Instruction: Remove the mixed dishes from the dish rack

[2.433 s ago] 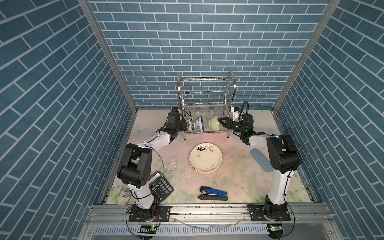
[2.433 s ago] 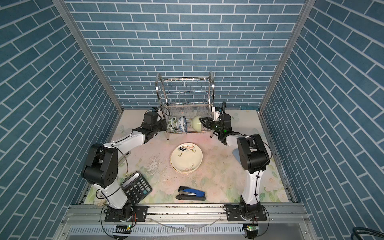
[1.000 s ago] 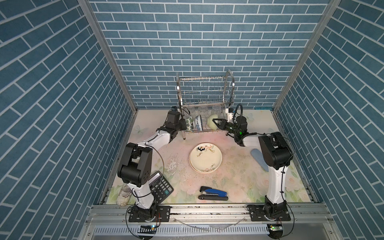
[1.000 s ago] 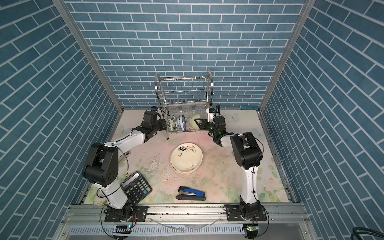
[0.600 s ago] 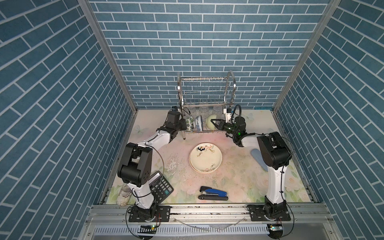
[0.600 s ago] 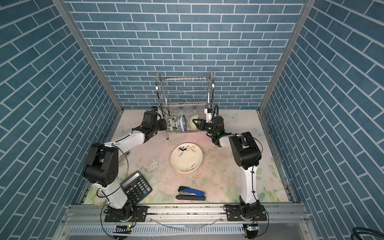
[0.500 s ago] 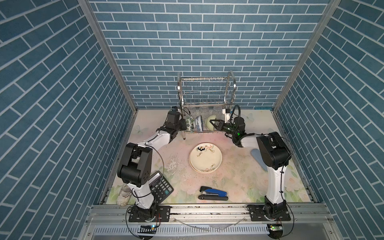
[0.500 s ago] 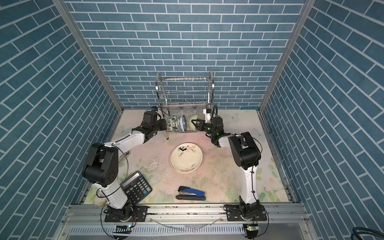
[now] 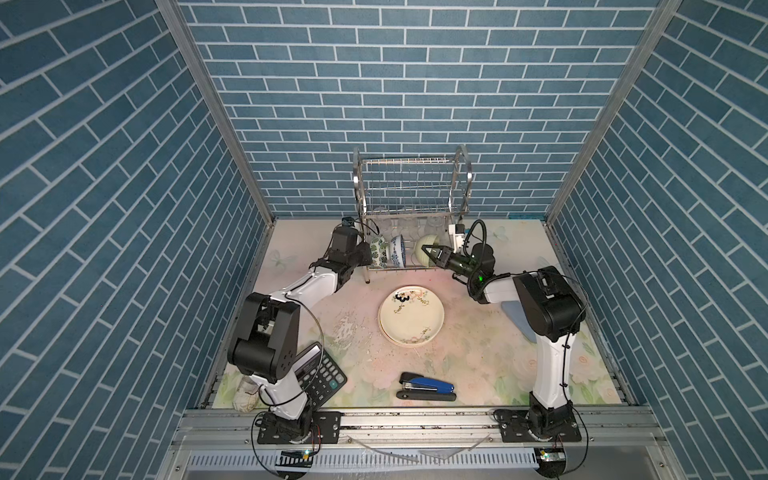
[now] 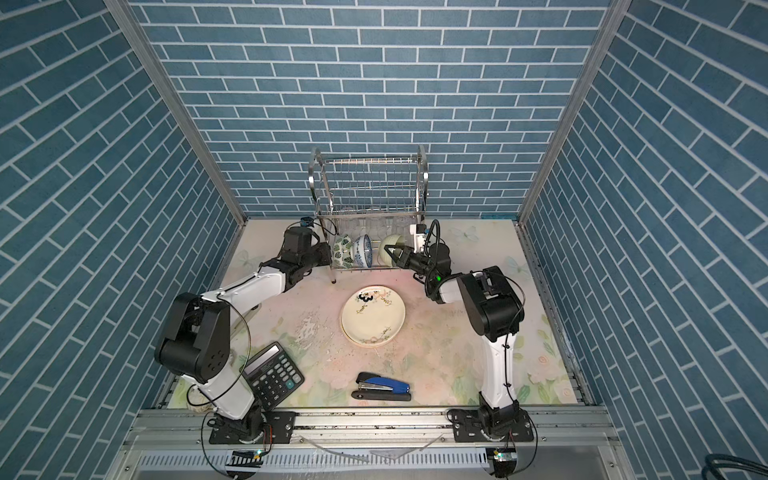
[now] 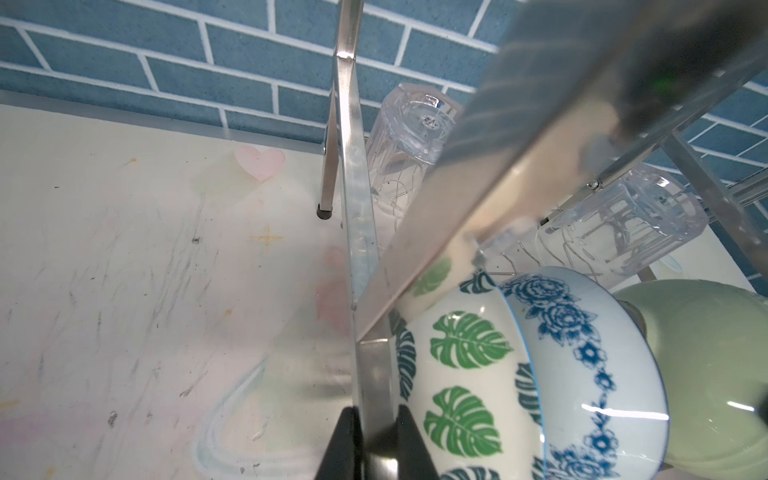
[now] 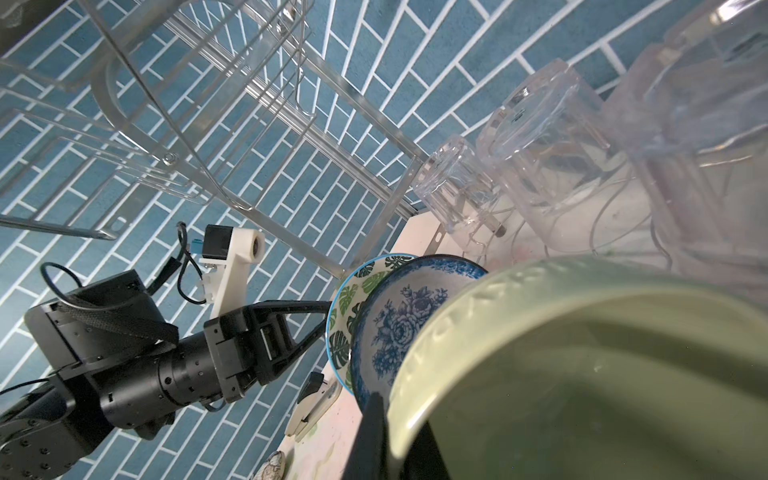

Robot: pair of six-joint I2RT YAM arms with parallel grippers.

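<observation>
Dish rack (image 9: 411, 187) at 12 o'clock of table (image 9: 478, 353), left gripper (image 11: 377, 415) clamped on its 9 o'clock upright, right gripper (image 12: 395, 432) pinching rim of pale green bowl (image 12: 582, 374), bowl in rack's lower tier, 3 o'clock end

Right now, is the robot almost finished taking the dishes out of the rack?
Not quite, maybe halfway. Done: the plates lie stacked on the table. In hand: the right gripper is shut on the pale green bowl at its rim, while the left gripper clamps the dish rack by its frame. Left: the green-leaf bowl, the blue-patterned bowl and three clear tumblers sit in the rack.
</observation>
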